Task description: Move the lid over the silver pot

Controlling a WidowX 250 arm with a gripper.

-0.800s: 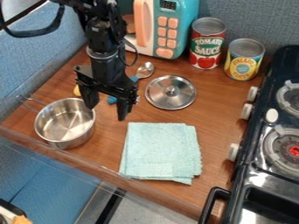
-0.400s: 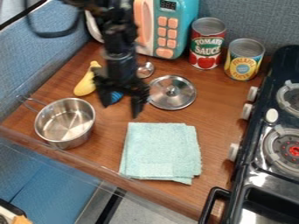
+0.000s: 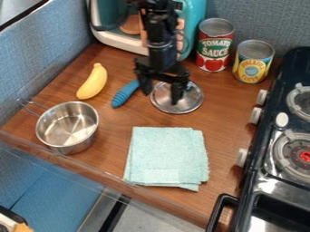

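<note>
Black gripper [image 3: 162,90] hangs, tips down, by the round silver lid [image 3: 192,100], which lies flat on the wood counter [image 3: 227,124], upper ctr of view. Fingers [image 3: 176,94] are spread wide, w/ nothing btwn them; the gap looks like most of their full opening. Stove-side finger hides the lid's ctr, where a knob would prob. be; the other sits just off the lid's rim, toward a blue handle [image 3: 125,94]. So the gap isn't centred on the lid: most of the lid lies on the stove [image 3: 293,120] side. Height of tips above the metal: can't tell; contact can't be confirmed either.

Lid is round, so no long axis to match; what counts is the knob. Next move prob. calls for a small shift stovewards, so the knob sits btwn the tips, then down & close. If it drops as is, the stove-side finger might hit the knob or skid on the smooth metal.

Pot [image 3: 68,124], silver & uncovered, stands well apart from the lid, lower L, beyond the blue handle. Carry prob. runs diag. that way, w/ lid kept level. Task's at the pre-grasp stage.
</note>
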